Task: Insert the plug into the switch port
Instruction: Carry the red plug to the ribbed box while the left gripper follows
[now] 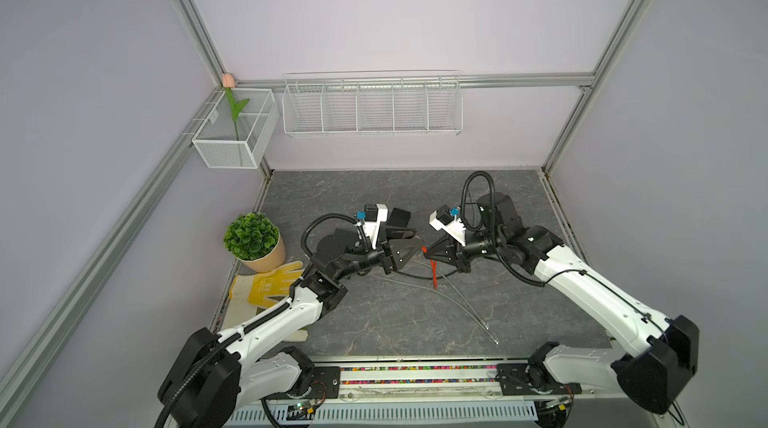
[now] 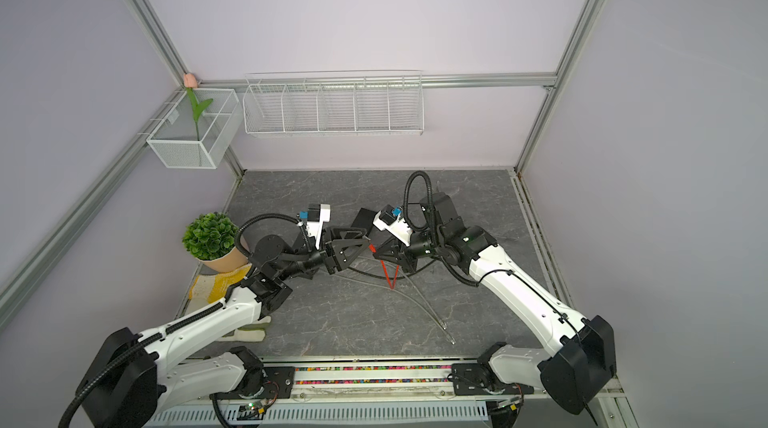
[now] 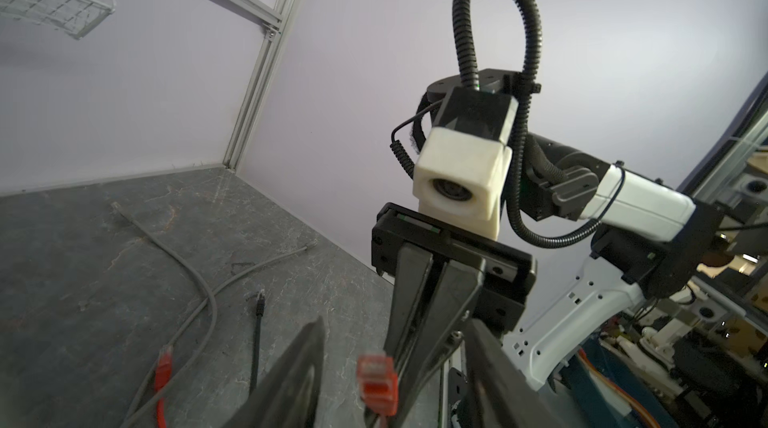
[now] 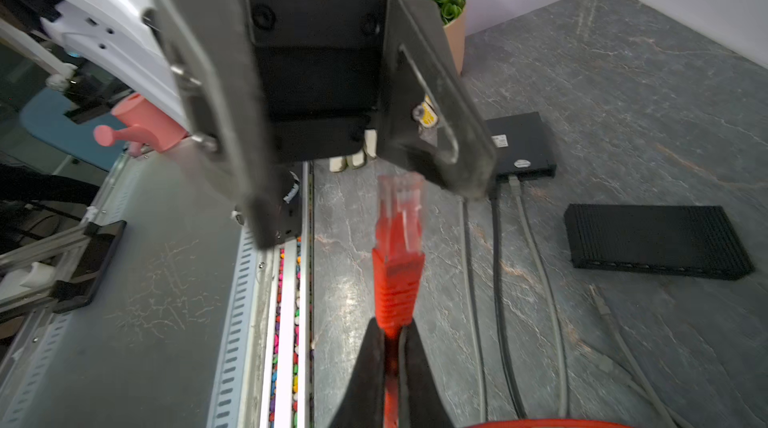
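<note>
The red plug (image 4: 399,230) hangs above the table, pinched at its boot by my right gripper (image 4: 392,334), which is shut. Its clear tip points between the spread fingers of my left gripper (image 4: 365,206); that gripper is open and touches nothing. In the left wrist view the plug (image 3: 376,382) sits free between the two dark fingers of the left gripper (image 3: 395,326). In both top views the two grippers (image 1: 417,239) (image 1: 424,250) meet tip to tip mid-table. The ribbed black switch (image 4: 656,239) lies flat on the table beyond, apart from both grippers.
A smaller flat black box (image 4: 519,143) has grey and black cables plugged in, trailing across the table (image 1: 374,322). The red cable's other plug (image 3: 164,363) lies on the table. A potted plant (image 1: 254,239) and yellow glove (image 1: 266,284) sit left. Wire baskets (image 1: 372,106) hang on the back wall.
</note>
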Available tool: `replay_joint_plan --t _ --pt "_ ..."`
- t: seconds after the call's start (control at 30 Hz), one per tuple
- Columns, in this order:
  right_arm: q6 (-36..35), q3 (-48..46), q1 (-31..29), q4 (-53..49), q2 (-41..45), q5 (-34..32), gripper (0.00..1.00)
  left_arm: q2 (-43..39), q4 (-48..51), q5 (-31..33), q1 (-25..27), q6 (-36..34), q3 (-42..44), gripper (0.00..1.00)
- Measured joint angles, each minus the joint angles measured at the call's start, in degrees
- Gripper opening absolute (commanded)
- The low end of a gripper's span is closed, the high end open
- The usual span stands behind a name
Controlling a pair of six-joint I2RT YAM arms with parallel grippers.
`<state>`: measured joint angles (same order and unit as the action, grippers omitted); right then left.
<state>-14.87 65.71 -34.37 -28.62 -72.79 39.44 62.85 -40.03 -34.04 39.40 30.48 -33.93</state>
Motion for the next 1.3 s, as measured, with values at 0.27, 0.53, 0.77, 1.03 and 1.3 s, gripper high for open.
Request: replay_joint_plan --t 0.27,0.53,0.77,1.03,1.3 --pt "-2.7 25.9 -2.3 -13.7 -2.0 -37.2 0.07 -20.9 17.4 16.0 0.0 -6.2 -0.3 0.63" --pt "-14.6 40.3 -17.6 -14.6 -4.9 -73.1 0.06 -27.3 28.8 28.6 0.0 -8.5 -0.1 0.64" --pt "-17.1 31.0 -14.3 -14.1 -20.3 -72.6 0.07 -24.9 33.6 34.0 0.0 -9.1 1.6 0.63" --pt "-18.3 29.9 -5.7 -14.0 -32.9 -59.4 0.07 -8.3 34.1 38.2 -6.1 -7.7 0.7 0.62" --pt "-19.9 37.5 -4.8 -12.5 -48.1 -52.3 0.07 7.5 33.0 36.0 -11.5 -5.8 -5.4 0.61"
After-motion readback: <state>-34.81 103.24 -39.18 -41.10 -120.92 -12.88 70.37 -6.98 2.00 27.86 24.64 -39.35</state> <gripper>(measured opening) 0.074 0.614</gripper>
